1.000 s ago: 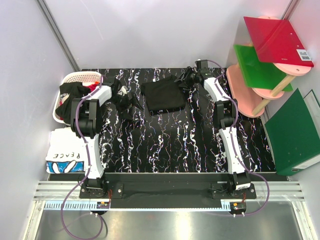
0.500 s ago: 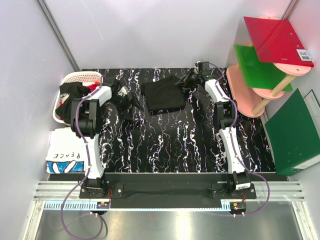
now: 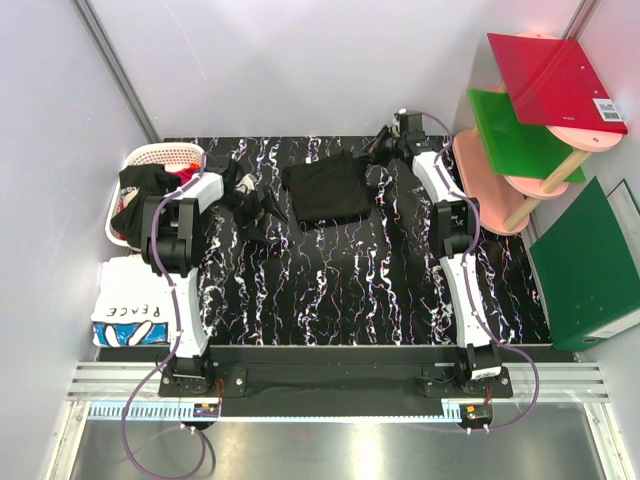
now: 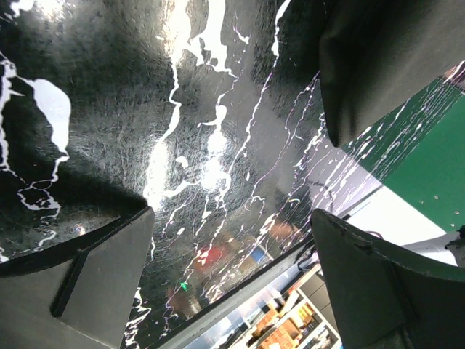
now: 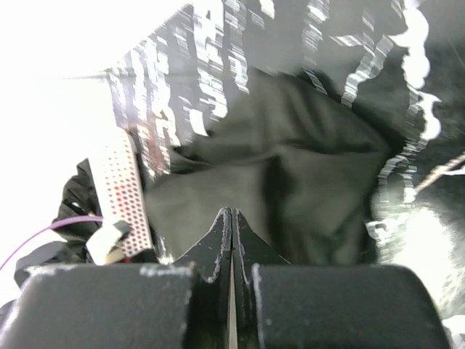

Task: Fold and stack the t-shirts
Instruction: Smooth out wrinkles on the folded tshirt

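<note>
Just right of centre on the table, the right gripper sits at the back-right corner of the folded black t-shirt, which lies flat mid-table toward the far edge. Wrist view shows its jaws pressed fully together with dark cloth right past the tips. Can't tell if a thin edge of fabric is nipped or if it closed on nothing. Risk 1: if it missed, any lift or pull comes away with no shirt. Risk 2: if it caught only the top layer, pulling peels the fold open and the fold has to be redone. Risk 3: a one-corner grip will swing or drag the shirt, and dragging on this surface likely skews it. The left gripper has jaws wide apart with nothing between them, only bare table under it. It sits next to the folded black t-shirt, beside the white basket that holds more black cloth and red cloth. Closing there would catch nothing. The white PEACE t-shirt lies near-left beside the left arm. If that's the stack spot, carrying the black one over means crossing the left arm, so collision or a dropped shirt is possible.
</note>
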Tool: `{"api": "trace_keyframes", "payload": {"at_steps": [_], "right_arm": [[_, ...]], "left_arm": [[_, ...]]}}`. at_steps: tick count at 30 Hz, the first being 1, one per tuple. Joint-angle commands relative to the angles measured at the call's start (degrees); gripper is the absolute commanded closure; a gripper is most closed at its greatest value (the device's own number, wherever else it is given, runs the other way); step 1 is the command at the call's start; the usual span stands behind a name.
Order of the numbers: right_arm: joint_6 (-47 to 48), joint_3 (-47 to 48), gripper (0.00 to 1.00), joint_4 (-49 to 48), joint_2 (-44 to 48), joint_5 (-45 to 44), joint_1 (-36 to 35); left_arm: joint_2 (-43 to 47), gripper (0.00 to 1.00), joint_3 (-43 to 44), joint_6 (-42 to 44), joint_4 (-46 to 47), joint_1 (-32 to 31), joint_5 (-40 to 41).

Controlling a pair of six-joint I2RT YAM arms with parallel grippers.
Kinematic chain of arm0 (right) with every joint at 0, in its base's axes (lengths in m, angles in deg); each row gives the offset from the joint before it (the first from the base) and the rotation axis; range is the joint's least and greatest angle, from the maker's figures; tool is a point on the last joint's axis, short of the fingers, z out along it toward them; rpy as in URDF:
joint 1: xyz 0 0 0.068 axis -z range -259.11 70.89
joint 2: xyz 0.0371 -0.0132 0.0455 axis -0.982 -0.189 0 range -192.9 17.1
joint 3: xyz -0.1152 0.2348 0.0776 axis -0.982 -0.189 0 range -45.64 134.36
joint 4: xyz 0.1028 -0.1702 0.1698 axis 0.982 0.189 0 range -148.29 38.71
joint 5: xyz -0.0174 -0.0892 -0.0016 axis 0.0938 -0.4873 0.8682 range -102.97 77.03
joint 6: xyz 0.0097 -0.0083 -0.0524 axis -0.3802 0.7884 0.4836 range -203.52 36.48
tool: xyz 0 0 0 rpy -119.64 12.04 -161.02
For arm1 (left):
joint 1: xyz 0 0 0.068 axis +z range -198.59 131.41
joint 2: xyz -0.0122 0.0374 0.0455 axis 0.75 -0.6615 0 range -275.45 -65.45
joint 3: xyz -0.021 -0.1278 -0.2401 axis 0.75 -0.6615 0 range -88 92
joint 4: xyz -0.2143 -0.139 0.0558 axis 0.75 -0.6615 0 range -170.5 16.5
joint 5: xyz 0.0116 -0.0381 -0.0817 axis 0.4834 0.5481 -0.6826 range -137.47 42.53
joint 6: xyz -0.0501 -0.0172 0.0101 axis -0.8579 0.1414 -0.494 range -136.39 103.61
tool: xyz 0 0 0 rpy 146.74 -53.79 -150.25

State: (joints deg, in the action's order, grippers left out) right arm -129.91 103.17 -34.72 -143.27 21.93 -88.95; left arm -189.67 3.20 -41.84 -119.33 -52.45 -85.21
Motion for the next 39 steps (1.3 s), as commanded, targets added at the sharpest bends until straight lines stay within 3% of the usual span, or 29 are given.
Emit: {"api": "trace_keyframes", "payload": {"at_steps": [1,9,10,11,13,16,17,18,22,25,31,39], "right_arm": [[2.4,1.0,1.0,-4.1,11.0,-4.7,0.2],[3.4,0.3,1.0,-3.6,9.6,-9.9,0.5],[3.2,-0.1,0.98,-3.1,9.0,-9.6,0.6],[3.1,-0.3,0.88,-2.5,8.2,-8.9,0.6],[2.9,-1.8,0.84,-1.7,8.1,-7.7,0.7],[4.8,-5.7,0.51,-1.0,10.9,-7.6,0.6],[5.7,-6.8,0.34,-1.0,13.0,-7.8,0.6],[6.7,-7.8,0.03,-1.0,14.0,-8.1,0.6],[7.1,-8.4,0.0,0.2,14.9,-7.6,0.8],[5.9,-5.6,0.0,2.0,12.3,-5.3,0.8],[5.9,-5.7,0.0,5.0,9.6,-3.1,0.9],[9.8,-9.7,0.0,8.8,8.8,-2.3,0.9]], "left_arm": [[-0.6,0.01,-1.9,1.9,-0.2,-0.4,1.3],[-1.1,0.01,-1.5,2.0,-0.3,-0.5,0.7],[-1.1,0.01,-1.4,2.0,-0.5,-0.5,0.6],[-0.9,0.01,-0.9,2.0,-0.4,-0.5,0.4],[-0.3,0.01,0.3,2.1,-0.4,-0.5,1.0],[-0.1,0.01,6.5,0.7,-0.3,-0.7,3.4],[-0.4,0.01,11.1,-0.4,-0.4,-0.8,4.8],[-0.7,0.01,13.5,-0.9,-0.2,-1.2,5.5],[-3.2,0.01,28.4,-3.9,0.4,-2.2,11.1],[-6.6,0.01,34.0,-8.3,2.0,-2.5,13.7],[-16.4,0.01,41.8,-15.5,5.5,-4.3,14.7],[-20.3,0.02,41.3,-17.2,6.7,-6.4,18.7]]}}
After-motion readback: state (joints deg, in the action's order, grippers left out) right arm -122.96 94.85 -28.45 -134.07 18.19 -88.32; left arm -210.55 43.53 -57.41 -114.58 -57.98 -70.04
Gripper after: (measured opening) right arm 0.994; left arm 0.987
